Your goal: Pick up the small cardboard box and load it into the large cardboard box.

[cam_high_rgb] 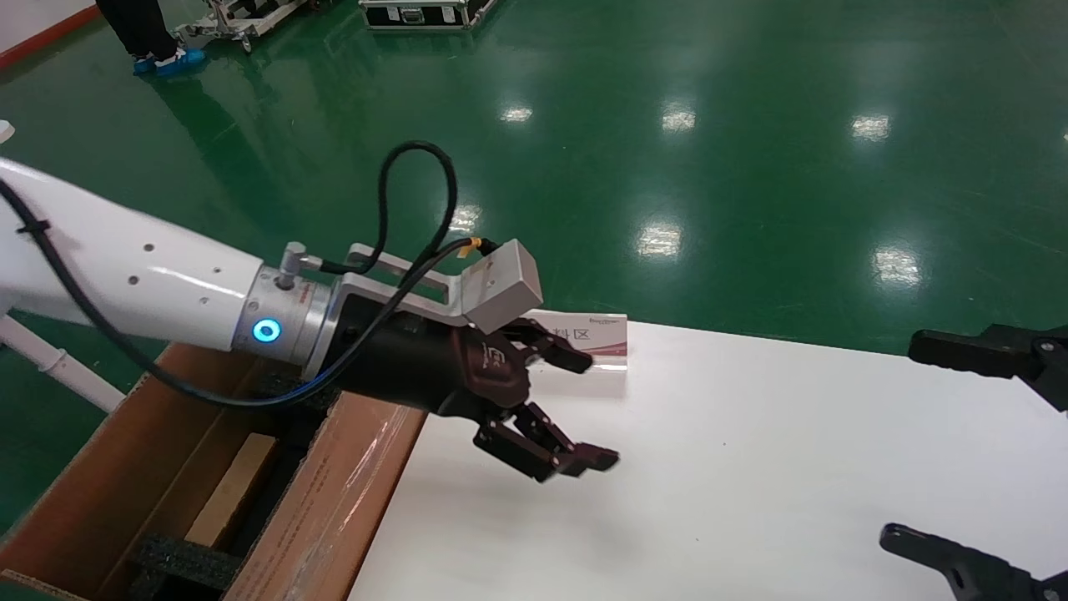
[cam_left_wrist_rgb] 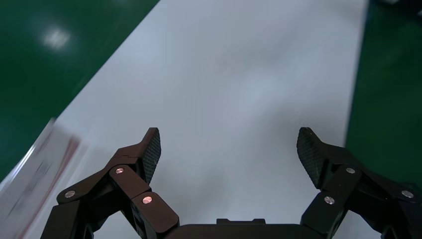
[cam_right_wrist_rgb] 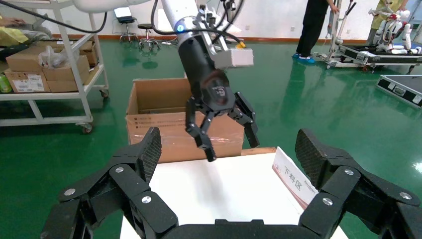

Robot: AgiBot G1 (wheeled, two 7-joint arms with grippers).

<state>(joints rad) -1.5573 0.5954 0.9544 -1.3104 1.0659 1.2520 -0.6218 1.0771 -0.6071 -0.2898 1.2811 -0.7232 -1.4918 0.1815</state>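
Head view: the left gripper (cam_high_rgb: 576,409) hangs over the left part of the white desk (cam_high_rgb: 751,467), just right of the large cardboard box (cam_high_rgb: 325,501).
Left fingers: wide open, with nothing between them. The left wrist view shows bare desk between them.
Right gripper (cam_high_rgb: 943,446): at the right edge of the desk, parked. Its fingers are open too and hold nothing.
Large box: it sits at the near left, touching the desk edge or just beside it, I cannot tell which. Its top is open. It has shiny tape on the side and black foam (cam_high_rgb: 179,563) inside.
Small cardboard box (cam_high_rgb: 229,488): a flat tan piece lies inside the large box, between the foam bits. I think this is the small box, but I cannot be sure, as no mark shows on it.
Sign: a small white card with red edge (cam_high_rgb: 596,338) stands at the far side of the desk, behind the left gripper.
How far along: it looks like the loading is done, or nearly.
What could go wrong: the left arm is low over the big box wall. If it swings back low, it could bump the wall or catch the black cable (cam_high_rgb: 417,209). The open fingers could also knock over the card.
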